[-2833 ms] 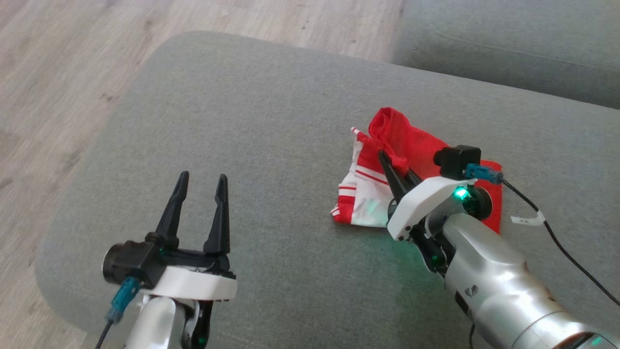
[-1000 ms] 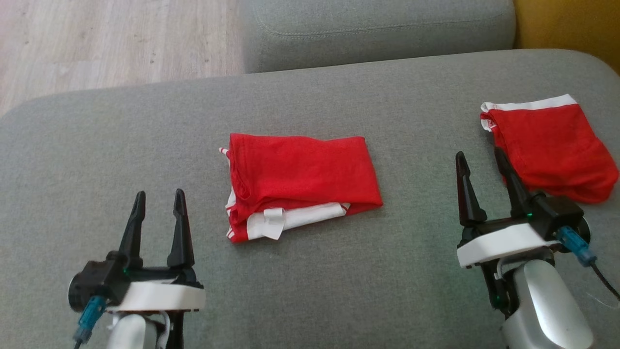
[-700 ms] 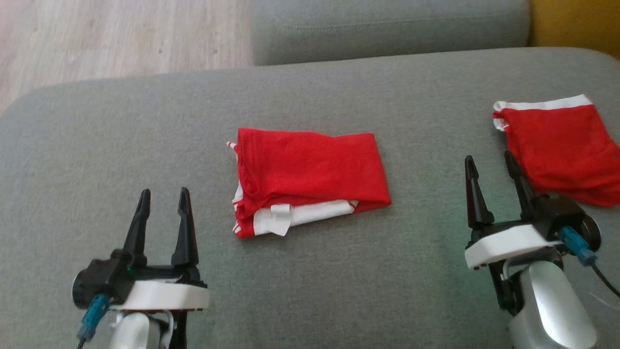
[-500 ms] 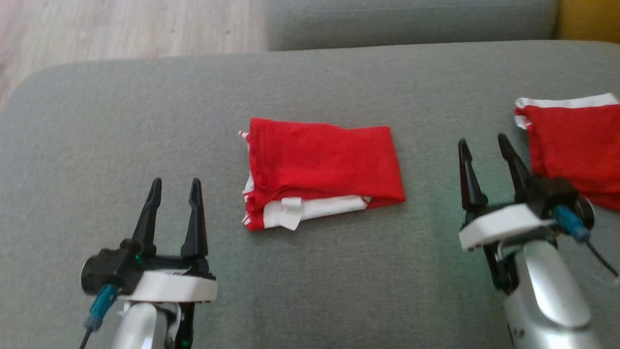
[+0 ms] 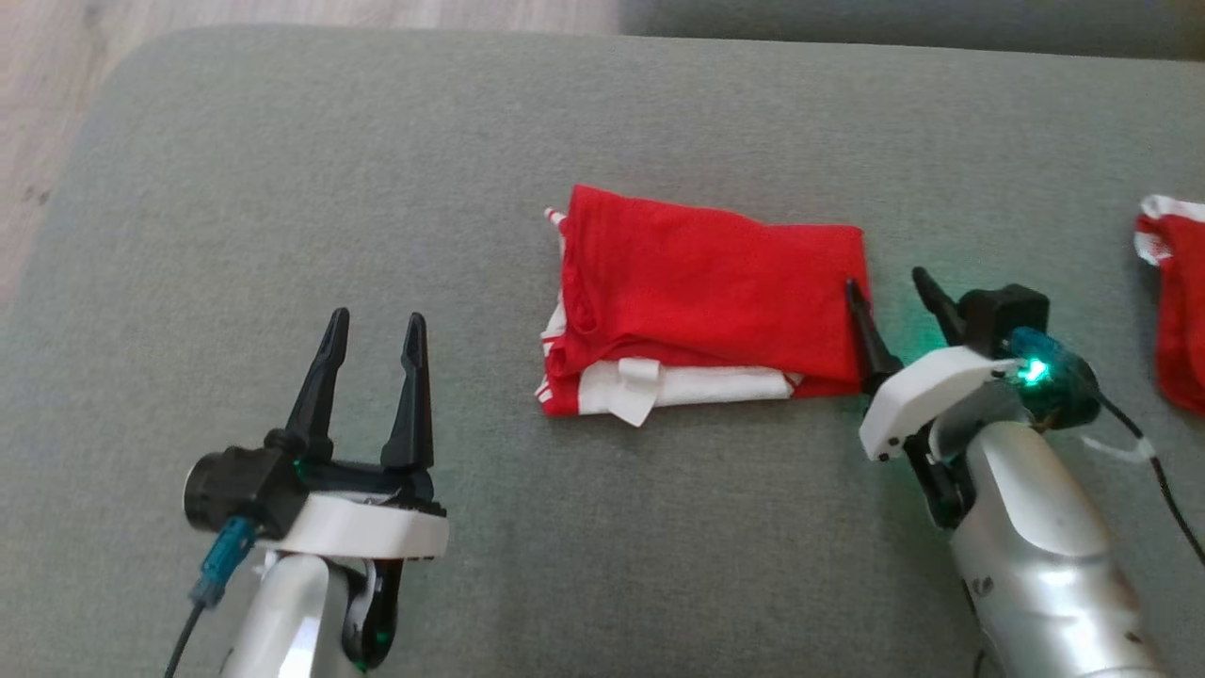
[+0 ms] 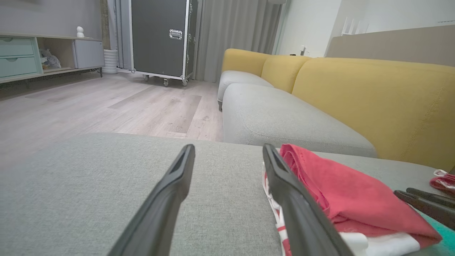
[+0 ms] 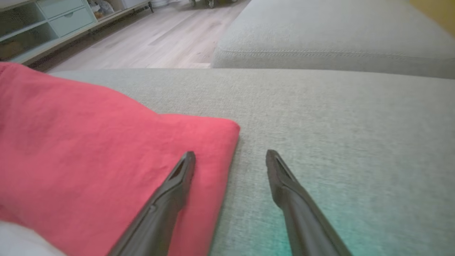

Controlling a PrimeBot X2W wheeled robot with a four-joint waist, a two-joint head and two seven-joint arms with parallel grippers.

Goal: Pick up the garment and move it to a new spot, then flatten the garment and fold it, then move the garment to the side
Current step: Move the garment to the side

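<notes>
A red garment with white trim [image 5: 706, 301] lies folded in a rectangle on the grey cushion [image 5: 377, 169]. It also shows in the left wrist view [image 6: 341, 199] and the right wrist view [image 7: 89, 149]. My right gripper [image 5: 885, 282] is open at the garment's right edge, one finger over the red cloth [image 7: 177, 177], the other over bare cushion. My left gripper [image 5: 375, 325] stands open and empty, well left of the garment.
A second red and white garment [image 5: 1172, 301] lies at the far right edge of the cushion. Wooden floor [image 5: 47, 94] lies beyond the cushion's left edge. A grey seat [image 6: 277, 117] and yellow backrests [image 6: 373, 99] stand behind.
The camera has shifted, so the scene slid right and up. My right gripper has moved left from near the second garment to the folded garment's right edge. The left gripper has moved a little.
</notes>
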